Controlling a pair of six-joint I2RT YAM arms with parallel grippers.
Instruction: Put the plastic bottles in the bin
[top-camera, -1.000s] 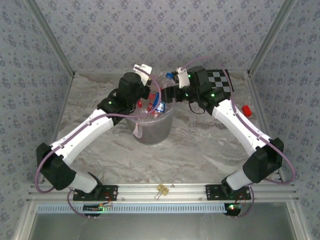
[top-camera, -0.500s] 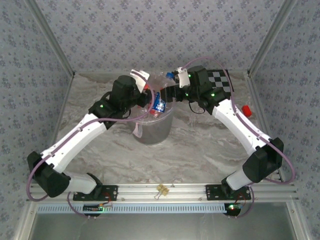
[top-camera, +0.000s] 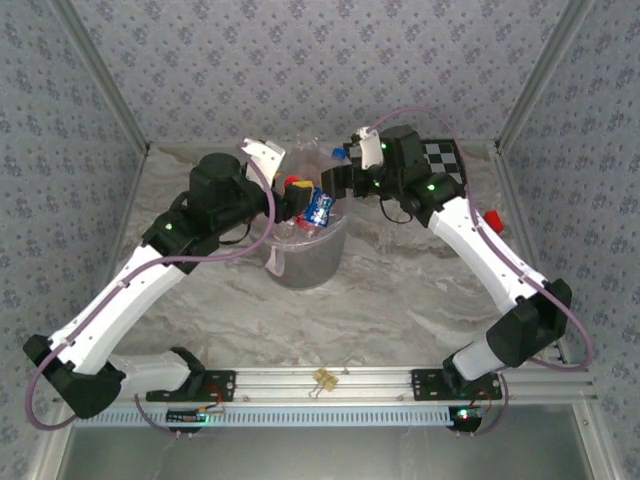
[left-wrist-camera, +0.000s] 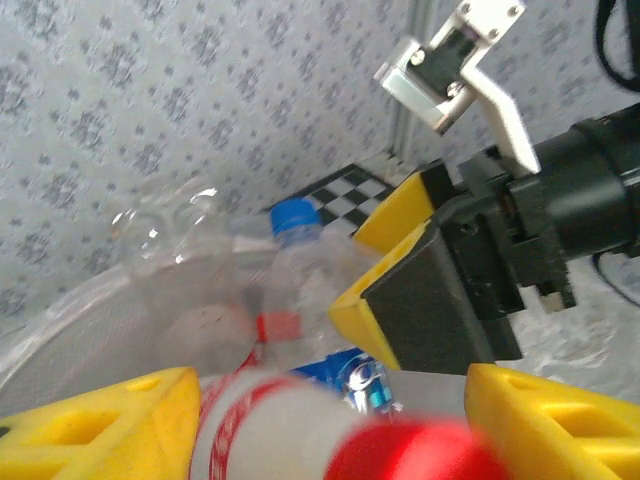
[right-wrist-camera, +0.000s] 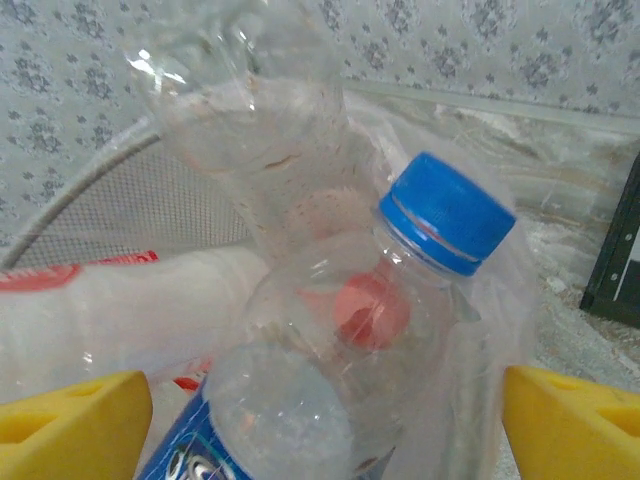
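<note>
The bin (top-camera: 305, 265) stands mid-table, heaped with plastic bottles above its rim. My left gripper (top-camera: 289, 190) hovers at the bin's left rim, open around a red-capped bottle (left-wrist-camera: 300, 425) with a red-and-white label, which lies blurred between the yellow fingers (left-wrist-camera: 100, 425). My right gripper (top-camera: 336, 182) is at the bin's back right rim. It stands open around the neck of a blue-capped bottle (right-wrist-camera: 350, 350) with a blue label, a gap on each side. A crumpled clear bottle (right-wrist-camera: 260, 130) rises behind it. The right gripper's black pad (left-wrist-camera: 430, 315) appears in the left wrist view.
A black-and-white checkerboard (top-camera: 445, 160) lies at the back right behind the right arm. A loose red cap (top-camera: 492, 220) sits on the marble table at the right. A small clip (top-camera: 325, 377) rests on the front rail. Patterned walls close in the back and both sides.
The left arm has swung out to the left and its wrist has drawn back toward the bin's left rim. The right arm has barely moved.
</note>
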